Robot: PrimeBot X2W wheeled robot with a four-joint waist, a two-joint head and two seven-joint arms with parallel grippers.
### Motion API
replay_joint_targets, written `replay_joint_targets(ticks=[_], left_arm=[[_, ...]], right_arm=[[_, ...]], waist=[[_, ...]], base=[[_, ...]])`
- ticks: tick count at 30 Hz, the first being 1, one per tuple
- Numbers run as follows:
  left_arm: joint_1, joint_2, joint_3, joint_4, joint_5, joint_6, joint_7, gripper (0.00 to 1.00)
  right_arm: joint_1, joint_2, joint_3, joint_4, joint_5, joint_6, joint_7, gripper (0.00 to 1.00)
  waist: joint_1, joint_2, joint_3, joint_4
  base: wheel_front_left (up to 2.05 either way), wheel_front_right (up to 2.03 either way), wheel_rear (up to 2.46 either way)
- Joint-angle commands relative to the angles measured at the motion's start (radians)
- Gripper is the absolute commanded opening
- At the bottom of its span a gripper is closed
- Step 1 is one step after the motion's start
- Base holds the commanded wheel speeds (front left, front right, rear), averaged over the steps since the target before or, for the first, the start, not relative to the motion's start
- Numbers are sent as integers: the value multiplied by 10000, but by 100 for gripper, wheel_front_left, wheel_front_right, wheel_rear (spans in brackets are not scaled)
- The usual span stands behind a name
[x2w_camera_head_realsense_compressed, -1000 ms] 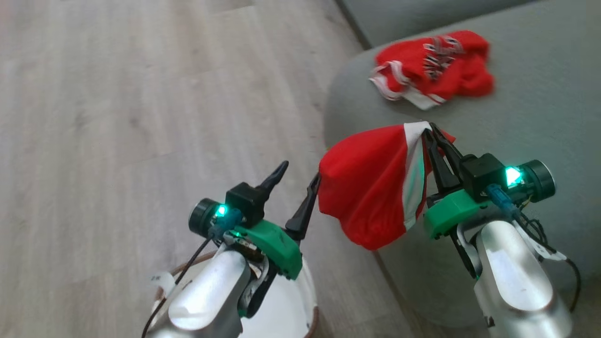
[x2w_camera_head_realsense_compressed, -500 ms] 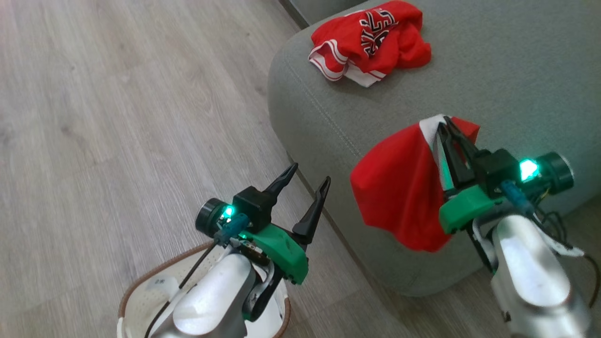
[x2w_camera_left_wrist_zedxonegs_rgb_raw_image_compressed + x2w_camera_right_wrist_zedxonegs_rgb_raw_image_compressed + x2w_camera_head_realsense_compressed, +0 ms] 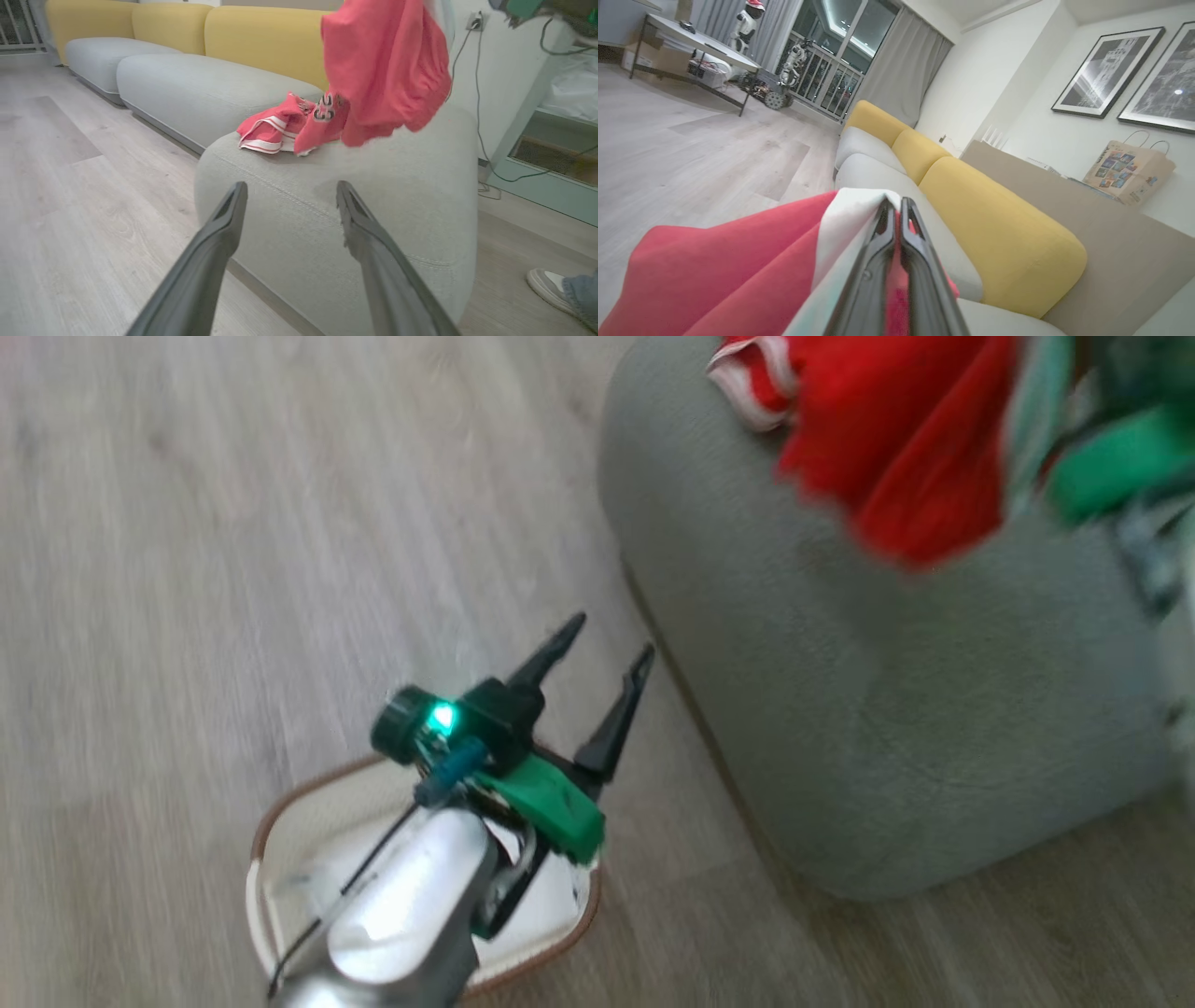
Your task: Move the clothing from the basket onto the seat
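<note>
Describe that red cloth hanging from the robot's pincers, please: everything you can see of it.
The shorts are bright red, soft, thin-looking fabric with a white stripe. The right gripper is shut on them at the stripe, so they hang bunched and limp over the seat, by the jersey lying there. Whether they touch either is unclear.

One jersey, one shorts, one basket, one seat.

Jersey on seat, basket to left
</note>
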Motion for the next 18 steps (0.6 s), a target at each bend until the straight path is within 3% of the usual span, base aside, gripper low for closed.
replay_joint_targets(ticks=[1,6,11,14,18], left_arm=[[-621,175,429,-445,104,58,-125,100],[-1067,453,541,-884,359,134,-119,100],[-1415,688,544,-1385,573,207,-3,100],[-1559,797,483,-1679,706,245,138,100],[-1699,931,402,-2021,856,288,306,100]], right_arm=[[-727,-309,-87,-120,92,69,-65,0],[-2659,-1438,-697,733,-71,69,33,0],[-4259,-2455,-1245,1331,-1045,69,169,0],[-4907,-2672,-2251,1571,-1708,69,110,0],[-4882,-2389,-3771,1753,-2687,69,9,0]], waist=[[0,0,794,697],[0,0,1875,1433],[0,0,2862,1997],[0,0,3364,2230],[0,0,3902,2418]], base=[[0,0,0],[0,0,0],[0,0,0],[0,0,0],[0,0,0]])
